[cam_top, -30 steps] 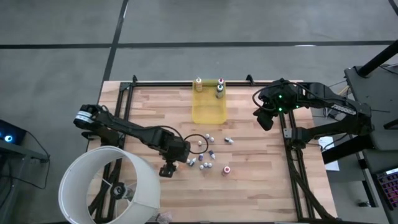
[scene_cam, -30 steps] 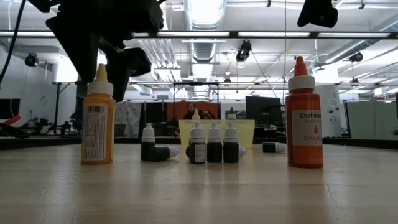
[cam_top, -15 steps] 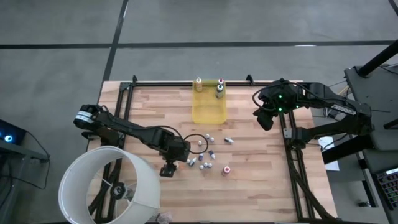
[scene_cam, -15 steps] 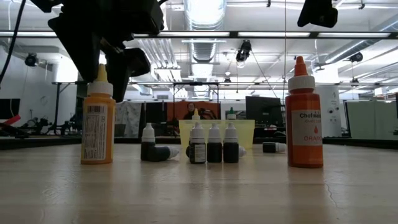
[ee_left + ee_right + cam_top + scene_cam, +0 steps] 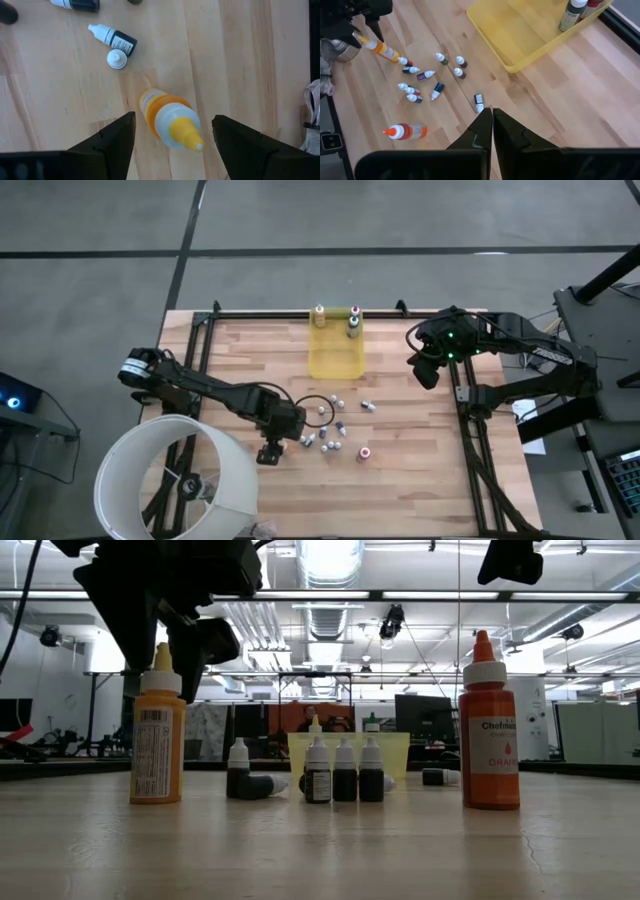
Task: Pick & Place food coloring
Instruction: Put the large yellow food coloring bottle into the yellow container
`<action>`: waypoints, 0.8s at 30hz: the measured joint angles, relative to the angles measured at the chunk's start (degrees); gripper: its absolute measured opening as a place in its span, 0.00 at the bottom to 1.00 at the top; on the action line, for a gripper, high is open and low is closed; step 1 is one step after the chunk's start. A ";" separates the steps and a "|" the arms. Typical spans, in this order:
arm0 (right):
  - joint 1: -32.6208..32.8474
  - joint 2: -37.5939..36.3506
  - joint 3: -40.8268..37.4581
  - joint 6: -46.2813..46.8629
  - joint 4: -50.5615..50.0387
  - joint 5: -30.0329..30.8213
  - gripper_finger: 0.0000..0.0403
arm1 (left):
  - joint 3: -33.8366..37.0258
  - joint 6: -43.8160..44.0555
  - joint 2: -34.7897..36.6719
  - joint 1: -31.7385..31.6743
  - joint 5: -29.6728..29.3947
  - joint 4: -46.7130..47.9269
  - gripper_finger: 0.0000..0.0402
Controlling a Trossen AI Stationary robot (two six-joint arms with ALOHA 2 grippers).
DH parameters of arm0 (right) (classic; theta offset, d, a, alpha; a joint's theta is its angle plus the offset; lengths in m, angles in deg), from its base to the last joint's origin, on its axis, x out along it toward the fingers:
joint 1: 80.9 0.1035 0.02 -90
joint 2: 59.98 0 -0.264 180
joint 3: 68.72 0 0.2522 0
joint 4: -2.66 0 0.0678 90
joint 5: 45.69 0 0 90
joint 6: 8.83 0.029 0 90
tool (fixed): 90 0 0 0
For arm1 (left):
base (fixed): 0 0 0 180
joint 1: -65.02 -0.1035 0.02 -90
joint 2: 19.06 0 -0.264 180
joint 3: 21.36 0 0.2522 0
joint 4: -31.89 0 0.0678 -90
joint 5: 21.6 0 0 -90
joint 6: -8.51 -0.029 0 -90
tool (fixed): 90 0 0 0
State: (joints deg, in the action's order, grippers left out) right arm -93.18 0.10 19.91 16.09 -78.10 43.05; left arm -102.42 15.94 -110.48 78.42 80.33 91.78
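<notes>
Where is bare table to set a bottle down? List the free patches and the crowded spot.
Bare wood: left of the tray; between the bottles and the right rail; along the near edge in front of the bottles. The tray's near half is empty too. Crowded: the bottles beside the left gripper, open over a yellow bottle.

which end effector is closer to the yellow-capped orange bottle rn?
Left. The left end effector hangs open directly above the yellow-capped orange bottle, fingers on either side. The right end effector sits shut, far across the table near the yellow tray.
</notes>
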 joint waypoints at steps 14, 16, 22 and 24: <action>0.00 0.00 0.00 0.18 0.02 -0.02 0.02 | 0.08 0.17 0.00 -0.02 0.30 0.00 0.54; 0.02 0.00 0.00 0.18 0.04 -0.02 0.02 | 0.08 0.47 0.00 -0.02 0.47 0.00 0.52; 0.00 0.00 0.00 0.18 0.02 -0.03 0.02 | 0.10 0.56 0.00 -0.02 0.47 -0.02 0.47; 0.00 0.00 0.00 0.18 0.03 -0.04 0.02 | 0.10 0.58 0.00 -0.02 0.47 -0.02 0.46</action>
State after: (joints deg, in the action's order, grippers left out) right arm -93.17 0.10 19.91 16.27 -78.07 43.01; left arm -102.32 16.53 -110.48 78.40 80.81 91.76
